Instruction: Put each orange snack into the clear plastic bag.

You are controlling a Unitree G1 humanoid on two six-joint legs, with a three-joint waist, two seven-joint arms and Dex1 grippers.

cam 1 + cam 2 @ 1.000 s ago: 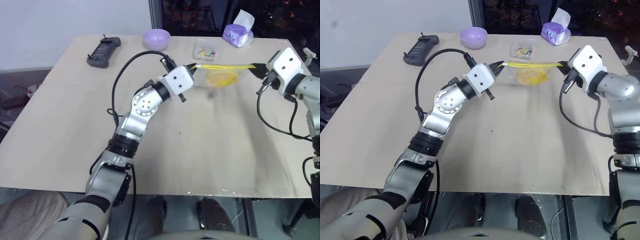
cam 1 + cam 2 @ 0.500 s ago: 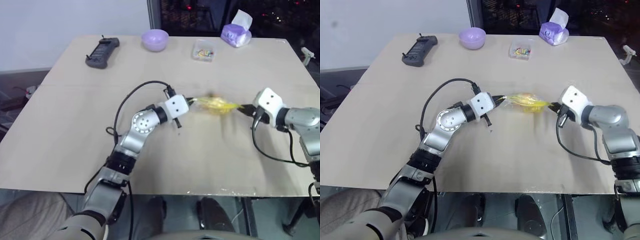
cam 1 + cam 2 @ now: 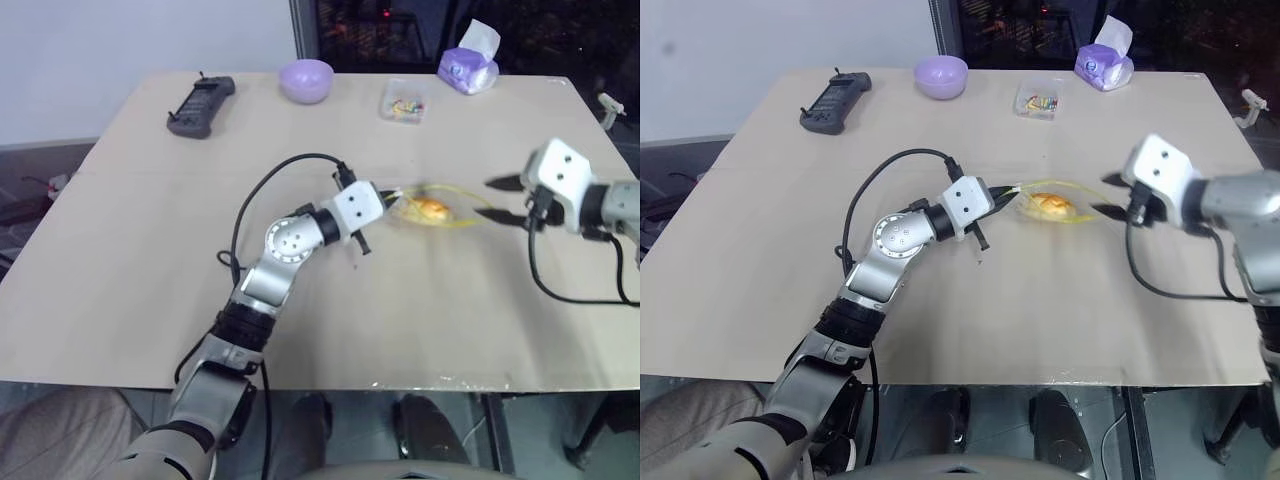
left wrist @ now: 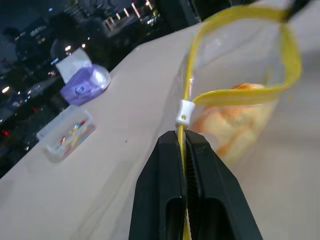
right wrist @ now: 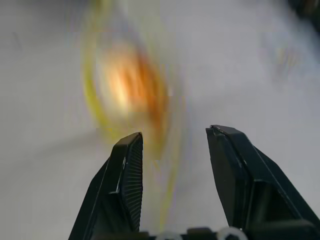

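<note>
on the tan table (image 3: 130,250), left eye view: the clear plastic bag (image 3: 437,207) lies near the middle, slightly toward the far side, with the orange snack (image 3: 431,207) inside it. the left gripper (image 3: 393,199) is at the bag's left end, jaws closed on the bag's yellow seal strip. the right gripper (image 3: 498,199) sits just right of the bag, jaws apart, nothing between them, one finger higher and one lower, tips close to the bag's right end but touch unclear. along the far edge: black controller (image 3: 202,104), purple bowl (image 3: 306,79), small clear box (image 3: 404,102) with colourful bits, purple tissue pack (image 3: 470,67). right eye view: same layout, bag (image 3: 1055,205) between the two grippers, snack (image 3: 1050,205) seen as a golden-orange lump through the plastic, left gripper (image 3: 1006,199) pinching the strip end, right gripper (image 3: 1106,197) spread and empty. left wrist view: the two black fingers (image 4: 165,190) are pressed together with the yellow strip clamped between them, white zip slider just past the tips; the bag (image 4: 240,100) mouth loops open beyond, snack (image 4: 235,120) resting low inside, on the table. tissue pack (image 4: 82,80) and clear box (image 4: 65,135) in the background. right wrist view: fingers (image 5: 125,185) stand apart with a clear gap, holding nothing; ahead is a blurred orange blob, the snack (image 5: 132,85), ringed by a blurred yellow line of the bag (image 5: 95,100), on the table surface.
</note>
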